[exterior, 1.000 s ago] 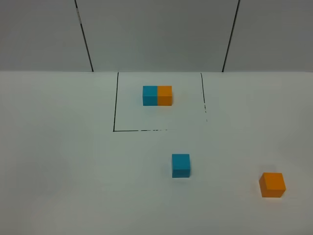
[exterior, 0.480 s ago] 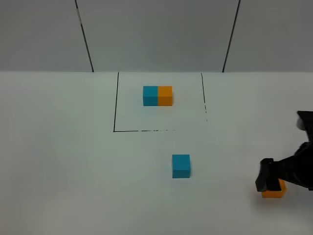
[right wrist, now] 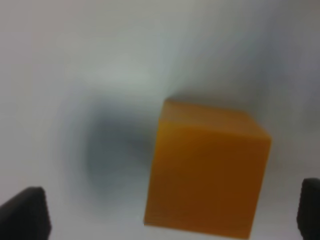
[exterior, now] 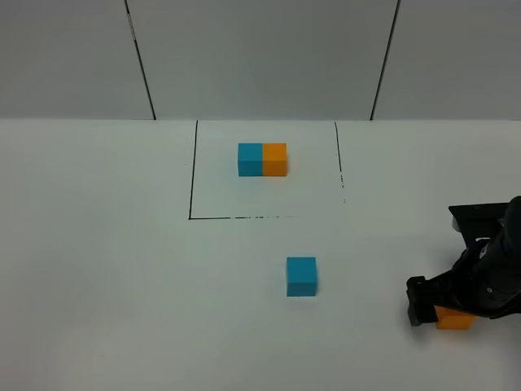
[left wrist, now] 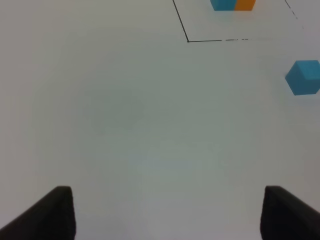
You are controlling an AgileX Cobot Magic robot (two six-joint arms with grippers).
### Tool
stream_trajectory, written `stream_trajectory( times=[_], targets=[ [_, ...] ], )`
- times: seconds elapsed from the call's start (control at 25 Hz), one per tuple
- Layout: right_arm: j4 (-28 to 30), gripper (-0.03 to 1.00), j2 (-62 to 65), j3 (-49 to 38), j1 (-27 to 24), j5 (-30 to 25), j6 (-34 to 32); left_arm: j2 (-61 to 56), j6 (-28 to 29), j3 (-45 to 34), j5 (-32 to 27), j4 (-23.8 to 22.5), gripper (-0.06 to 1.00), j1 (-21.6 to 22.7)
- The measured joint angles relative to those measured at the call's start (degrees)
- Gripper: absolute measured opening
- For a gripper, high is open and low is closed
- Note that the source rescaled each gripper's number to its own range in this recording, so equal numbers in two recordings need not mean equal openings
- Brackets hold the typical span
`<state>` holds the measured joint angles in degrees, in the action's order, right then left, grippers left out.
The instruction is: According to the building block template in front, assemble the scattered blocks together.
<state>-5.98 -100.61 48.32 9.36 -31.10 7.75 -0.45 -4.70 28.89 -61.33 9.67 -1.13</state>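
Right tool [exterior: 444,305]: spread wide and straddling the orange cube [exterior: 454,320], one finger off each side face; nothing clamped.
Right tool fingers [right wrist: 24,215]: only dark tips at the two edges of the wrist view, with pale bench [exterior: 98,261] showing in the gap between each tip and the cube; picture blurred.
Orange cube: flat on the bench at its 4 o'clock part; in the high view mostly hidden under the black arm, with little more than the near face showing.
Left tool [left wrist: 172,215]: also wide and empty, hanging over bare bench; out of the high view.
Blue cube [exterior: 301,275]: alone near the middle of the bench, flat and square to the camera; between 9 and 10 o'clock from the orange cube and well apart from it, and also well apart from the right tool.
Template bar [exterior: 262,160]: between 11 and 12 o'clock from the blue cube, toward the far edge of the bench; blue half on the 9 o'clock side and orange half on the 3 o'clock side, joined face to face.
Black outline [exterior: 190,183]: thin lines on the bench around the template bar, with the 6 o'clock side broken partway along; both loose cubes outside it.
Wall [exterior: 260,57]: grey panels with two dark seams, at 12 o'clock beyond the bench.
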Motion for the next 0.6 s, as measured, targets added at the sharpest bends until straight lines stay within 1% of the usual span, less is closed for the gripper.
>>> stream_trajectory(
  times=[0.2, 0.4, 0.6],
  targets=[
    [-0.6, 1.0, -3.2, 0.1, -1.9, 1.2, 0.0, 0.0, 0.0, 0.0, 0.0, 0.0, 0.61, 0.0],
    [-0.7, 0.99, -3.8, 0.1, -2.1, 2.5, 0.0, 0.0, 0.0, 0.0, 0.0, 0.0, 0.61, 0.0],
    [-0.8, 0.9, -4.1, 0.1, -2.2, 2.9, 0.0, 0.0, 0.0, 0.0, 0.0, 0.0, 0.61, 0.0]
  ],
)
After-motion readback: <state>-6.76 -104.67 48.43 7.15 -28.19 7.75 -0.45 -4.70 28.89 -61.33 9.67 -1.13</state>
